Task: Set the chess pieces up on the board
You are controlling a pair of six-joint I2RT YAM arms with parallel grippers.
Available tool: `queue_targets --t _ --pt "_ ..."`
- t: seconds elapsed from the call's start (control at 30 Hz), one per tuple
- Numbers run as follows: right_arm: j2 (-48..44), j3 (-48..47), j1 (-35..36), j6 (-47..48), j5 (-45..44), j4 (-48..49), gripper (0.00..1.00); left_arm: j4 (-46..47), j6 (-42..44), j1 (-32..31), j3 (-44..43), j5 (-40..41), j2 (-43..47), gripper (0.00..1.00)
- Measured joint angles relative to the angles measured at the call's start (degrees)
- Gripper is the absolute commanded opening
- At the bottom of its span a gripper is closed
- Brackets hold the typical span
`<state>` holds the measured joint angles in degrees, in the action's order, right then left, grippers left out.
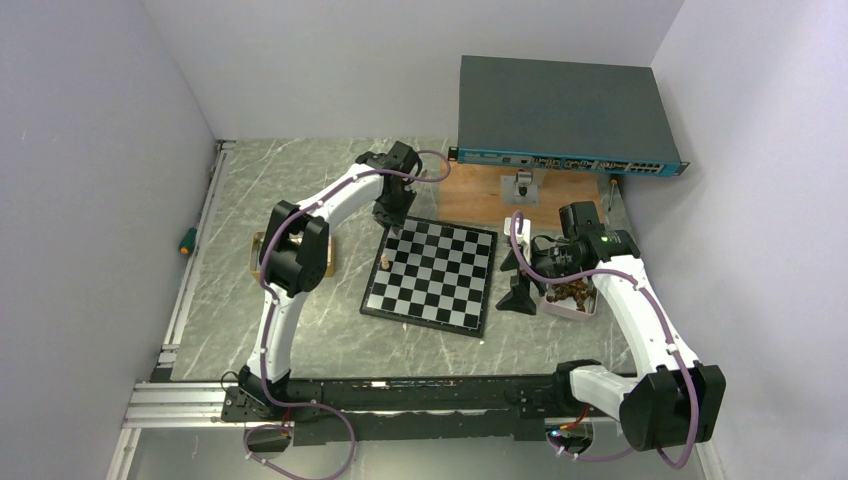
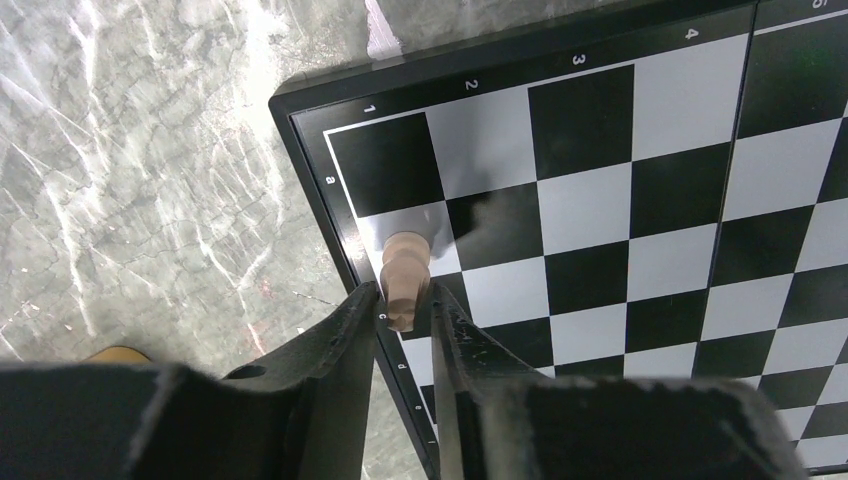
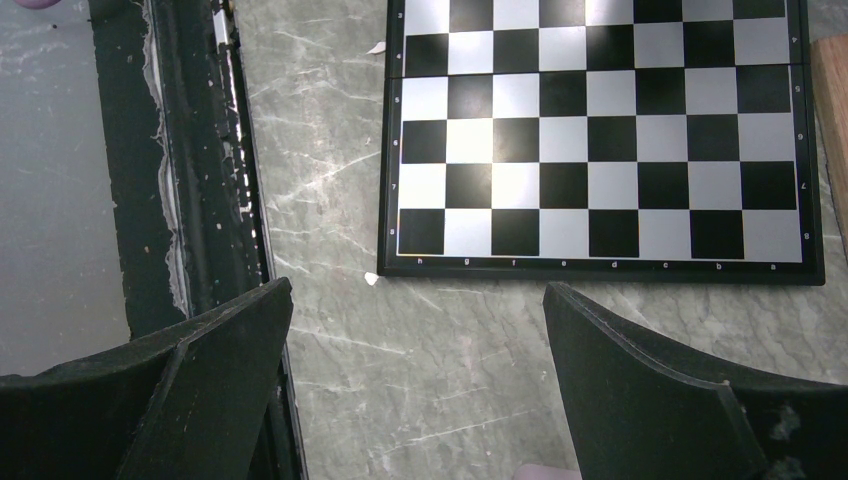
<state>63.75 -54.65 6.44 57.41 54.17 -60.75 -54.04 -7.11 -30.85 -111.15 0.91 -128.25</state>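
Note:
The black and silvery-white board [image 1: 432,277] lies mid-table. One light tan chess piece [image 1: 385,263] stands on its left edge column; another shows in the left wrist view [image 2: 406,270], near the "c" mark. My left gripper [image 1: 389,218] hovers over the board's far left corner. In the left wrist view the left gripper [image 2: 402,297] has its jaws about a piece-width apart, framing the piece from above without gripping it. My right gripper [image 1: 520,283] is wide open and empty over bare table right of the board, as the right wrist view shows [image 3: 418,300]. More chess pieces lie in a white tray [image 1: 553,307].
A brown wooden plank [image 1: 480,200] and a dark network switch [image 1: 565,115] stand behind the board. A small metal stand [image 1: 522,186] sits on the plank. A screwdriver [image 1: 186,240] lies at the left rail. The board [image 3: 600,130] fills the top of the right wrist view.

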Motion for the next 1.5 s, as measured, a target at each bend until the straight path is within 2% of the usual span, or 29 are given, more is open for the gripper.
queue_targets --t 0.37,0.53,0.73,0.97,1.17,1.33,1.5 --pt "0.0 0.0 0.04 0.0 -0.04 0.0 0.99 0.7 -0.9 0.17 0.07 -0.83 0.63 0.54" --pt "0.0 0.0 0.04 0.0 -0.04 0.0 0.99 3.02 -1.31 0.83 2.84 -1.42 5.81 0.62" --pt "0.0 0.0 0.04 -0.02 -0.04 0.0 0.99 9.88 -1.62 2.82 13.0 -3.41 18.69 0.71" --pt "0.0 0.04 0.04 -0.55 0.24 0.68 1.0 19.21 -1.81 6.14 32.48 -4.59 37.73 0.99" --pt "0.0 0.09 0.04 -2.32 0.33 2.34 1.0 24.96 -2.69 12.15 47.58 -7.28 57.05 1.0" --pt "0.39 -0.72 0.04 -5.05 -1.11 3.54 1.0 26.47 -2.69 20.46 52.52 -10.32 65.18 1.0" --pt "1.18 -4.63 0.04 -9.99 -4.52 4.96 1.0 26.03 -0.87 22.18 57.9 -10.14 71.89 1.0"
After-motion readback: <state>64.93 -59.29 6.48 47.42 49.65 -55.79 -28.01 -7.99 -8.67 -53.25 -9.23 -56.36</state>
